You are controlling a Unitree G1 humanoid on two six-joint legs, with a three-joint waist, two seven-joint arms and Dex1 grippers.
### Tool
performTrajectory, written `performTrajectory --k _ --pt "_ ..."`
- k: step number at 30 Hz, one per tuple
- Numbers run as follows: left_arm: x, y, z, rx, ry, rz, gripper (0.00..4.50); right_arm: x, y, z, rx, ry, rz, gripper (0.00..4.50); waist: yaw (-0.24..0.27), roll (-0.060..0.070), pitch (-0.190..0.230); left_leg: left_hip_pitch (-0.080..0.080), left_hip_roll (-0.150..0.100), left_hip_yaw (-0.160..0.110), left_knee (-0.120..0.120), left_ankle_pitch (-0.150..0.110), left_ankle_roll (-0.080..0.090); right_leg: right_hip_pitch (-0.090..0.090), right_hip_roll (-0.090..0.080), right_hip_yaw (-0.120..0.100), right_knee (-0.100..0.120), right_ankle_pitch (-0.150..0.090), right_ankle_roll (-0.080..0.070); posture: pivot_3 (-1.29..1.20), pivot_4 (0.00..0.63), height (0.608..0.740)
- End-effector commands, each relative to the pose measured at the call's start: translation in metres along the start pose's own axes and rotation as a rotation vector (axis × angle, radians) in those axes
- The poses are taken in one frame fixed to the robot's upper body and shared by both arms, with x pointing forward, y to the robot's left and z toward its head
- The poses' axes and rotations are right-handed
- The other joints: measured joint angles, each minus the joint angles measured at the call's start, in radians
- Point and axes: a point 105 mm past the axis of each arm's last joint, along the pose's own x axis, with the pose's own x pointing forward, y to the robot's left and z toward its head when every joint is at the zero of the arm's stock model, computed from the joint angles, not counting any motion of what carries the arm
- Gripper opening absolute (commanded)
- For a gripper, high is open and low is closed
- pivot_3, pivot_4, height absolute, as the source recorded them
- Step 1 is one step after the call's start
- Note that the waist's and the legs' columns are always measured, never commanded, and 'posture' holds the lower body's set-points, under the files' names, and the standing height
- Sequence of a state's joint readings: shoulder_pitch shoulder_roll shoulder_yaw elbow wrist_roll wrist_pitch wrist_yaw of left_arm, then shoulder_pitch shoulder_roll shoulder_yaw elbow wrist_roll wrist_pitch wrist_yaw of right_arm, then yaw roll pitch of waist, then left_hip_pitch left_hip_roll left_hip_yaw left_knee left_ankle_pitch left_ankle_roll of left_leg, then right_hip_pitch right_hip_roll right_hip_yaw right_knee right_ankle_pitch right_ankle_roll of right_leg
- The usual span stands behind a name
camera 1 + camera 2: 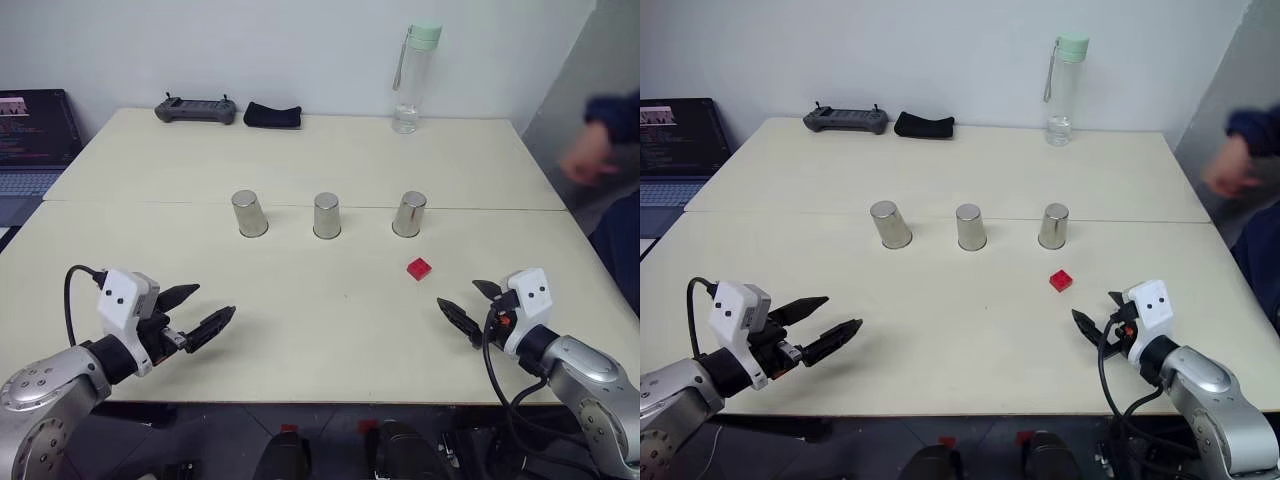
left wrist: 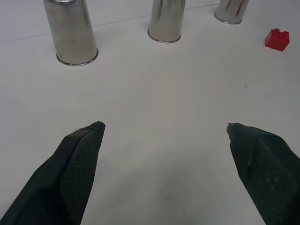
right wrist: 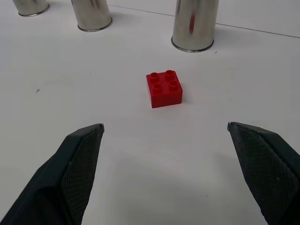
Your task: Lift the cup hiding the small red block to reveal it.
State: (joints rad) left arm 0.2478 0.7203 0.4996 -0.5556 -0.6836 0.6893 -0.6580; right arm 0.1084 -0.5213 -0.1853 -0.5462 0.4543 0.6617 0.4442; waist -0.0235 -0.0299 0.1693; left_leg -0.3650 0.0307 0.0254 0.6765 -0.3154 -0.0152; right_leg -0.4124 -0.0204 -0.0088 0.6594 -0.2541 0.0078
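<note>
Three shiny silver cups stand upside down in a row across the table's middle: left (image 1: 249,214), middle (image 1: 327,216) and right (image 1: 409,214). The small red block (image 1: 419,268) lies uncovered on the table, just in front of the right cup and apart from it. My left gripper (image 1: 215,300) hovers open over the near left of the table, empty, well short of the left cup (image 2: 71,33). My right gripper (image 1: 458,293) is open and empty at the near right. The red block (image 3: 164,88) lies a short way ahead of its fingers.
A clear bottle with a green cap (image 1: 413,78) stands at the table's far edge. A grey controller (image 1: 196,108) and a black pouch (image 1: 272,115) lie at the far left. A laptop (image 1: 35,140) sits off the left side. A person's hand (image 1: 590,160) is at the far right.
</note>
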Motion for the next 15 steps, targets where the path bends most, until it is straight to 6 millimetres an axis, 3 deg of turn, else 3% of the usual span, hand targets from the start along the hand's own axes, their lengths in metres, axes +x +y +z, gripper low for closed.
performTrajectory --k 1,15 --pt "-0.0005 -0.0032 0.0099 0.033 -0.025 -0.015 4.46 -0.0038 -0.0018 0.0123 -0.028 -0.042 -0.007 4.50 0.000 0.000 0.000 0.000 0.000 0.000 0.000 0.000 0.000 0.000 0.000 0.000 0.000 0.000 0.000 0.00 0.150 0.740" --pt "-0.0007 -0.0034 0.0100 0.040 -0.019 -0.022 4.46 -0.0028 0.0010 0.0113 -0.030 -0.044 -0.001 4.50 0.000 0.000 0.000 0.000 0.000 0.000 0.000 0.000 0.000 0.000 0.000 0.000 0.000 0.000 0.000 0.00 0.150 0.740"
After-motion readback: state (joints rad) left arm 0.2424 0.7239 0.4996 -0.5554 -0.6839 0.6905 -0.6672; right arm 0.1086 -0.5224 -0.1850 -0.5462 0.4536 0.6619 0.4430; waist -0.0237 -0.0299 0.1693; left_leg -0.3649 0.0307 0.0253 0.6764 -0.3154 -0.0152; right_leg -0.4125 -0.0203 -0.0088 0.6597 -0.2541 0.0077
